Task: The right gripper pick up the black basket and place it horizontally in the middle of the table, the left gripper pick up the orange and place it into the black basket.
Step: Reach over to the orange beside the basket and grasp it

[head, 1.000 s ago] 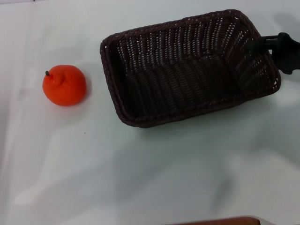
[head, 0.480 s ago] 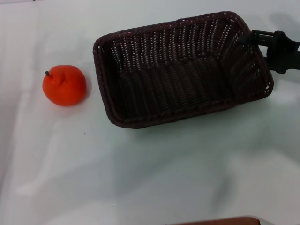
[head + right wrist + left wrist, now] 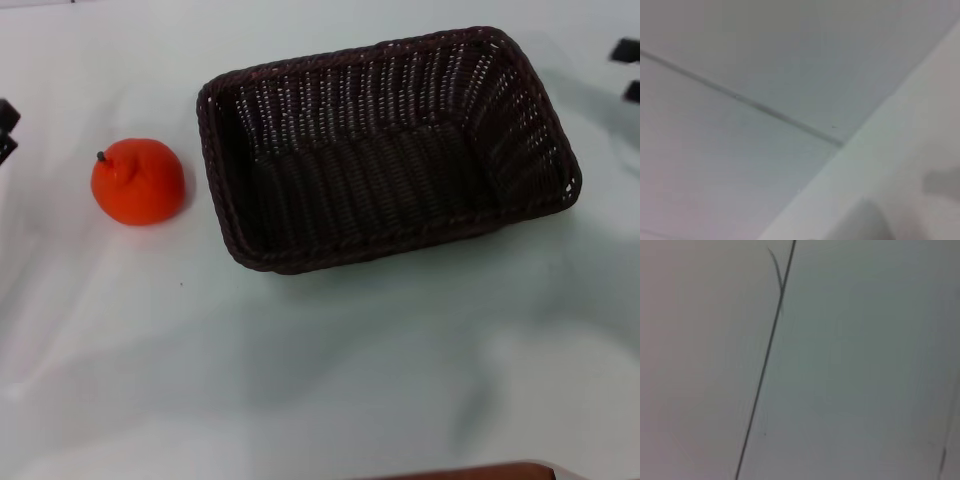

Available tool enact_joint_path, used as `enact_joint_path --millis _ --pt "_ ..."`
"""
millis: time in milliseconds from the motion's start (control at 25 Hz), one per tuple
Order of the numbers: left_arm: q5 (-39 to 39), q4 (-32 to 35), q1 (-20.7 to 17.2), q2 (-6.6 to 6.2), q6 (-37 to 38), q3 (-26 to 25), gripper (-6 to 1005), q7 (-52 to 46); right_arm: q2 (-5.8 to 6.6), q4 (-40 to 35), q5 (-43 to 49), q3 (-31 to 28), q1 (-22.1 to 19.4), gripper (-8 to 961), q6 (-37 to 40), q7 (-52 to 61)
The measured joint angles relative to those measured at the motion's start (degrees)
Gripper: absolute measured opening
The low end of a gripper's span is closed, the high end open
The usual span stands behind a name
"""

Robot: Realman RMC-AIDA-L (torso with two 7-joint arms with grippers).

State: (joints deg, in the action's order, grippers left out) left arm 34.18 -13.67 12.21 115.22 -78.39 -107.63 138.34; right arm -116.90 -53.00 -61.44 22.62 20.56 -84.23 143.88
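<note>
The black basket [image 3: 390,150] lies flat on the table [image 3: 330,370] in the head view, its long side running left to right, slightly turned, and it is empty. The orange [image 3: 137,181] sits on the table just left of the basket, clear of it. Two dark finger parts of my right gripper [image 3: 630,70] show at the right edge, apart from each other and off the basket's right end. Two dark finger parts of my left gripper [image 3: 5,130] show at the left edge, apart from each other, left of the orange. Both wrist views show a grey panelled surface, the right one beyond the table's edge.
A brown edge [image 3: 460,470] shows at the bottom of the head view. A thin dark seam [image 3: 765,360] crosses the surface in the left wrist view, and another seam [image 3: 740,97] shows in the right wrist view.
My right gripper has let go of the basket's right end and drawn back to the right edge. The basket shifted slightly left, then stayed. My left gripper has come in at the left edge.
</note>
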Motion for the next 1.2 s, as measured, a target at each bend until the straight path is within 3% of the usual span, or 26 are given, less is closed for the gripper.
enact_joint_path --millis 200,320,360,680,1000,1200 --pt "5.2 -0.2 0.1 -3.51 1.6 4.8 811 -7.0 0.05 -3.0 -3.4 -8.7 -0.4 743 -2.6 -6.4" --pt "8.4 -0.3 1.2 -3.80 3.1 5.3 806 -8.9 -0.23 -2.6 -8.5 -11.1 -0.7 743 -2.7 -11.2" --pt "12.1 -0.5 2.9 -3.10 5.2 5.5 804 -9.4 -0.34 -2.1 -9.7 -11.5 -0.7 743 -2.4 -12.4" --pt "18.7 -1.2 7.0 -0.86 11.1 5.6 790 -9.6 0.32 1.8 -12.4 -11.8 -0.1 740 -1.2 -16.2" --pt "20.2 -7.0 5.6 1.31 17.9 5.1 776 -9.0 0.36 2.6 -12.4 -12.0 -0.1 736 -0.5 -16.9" --pt "20.3 -11.2 3.9 2.52 22.0 5.1 611 -8.9 0.47 4.5 -12.5 -12.1 0.1 735 0.4 -18.0"
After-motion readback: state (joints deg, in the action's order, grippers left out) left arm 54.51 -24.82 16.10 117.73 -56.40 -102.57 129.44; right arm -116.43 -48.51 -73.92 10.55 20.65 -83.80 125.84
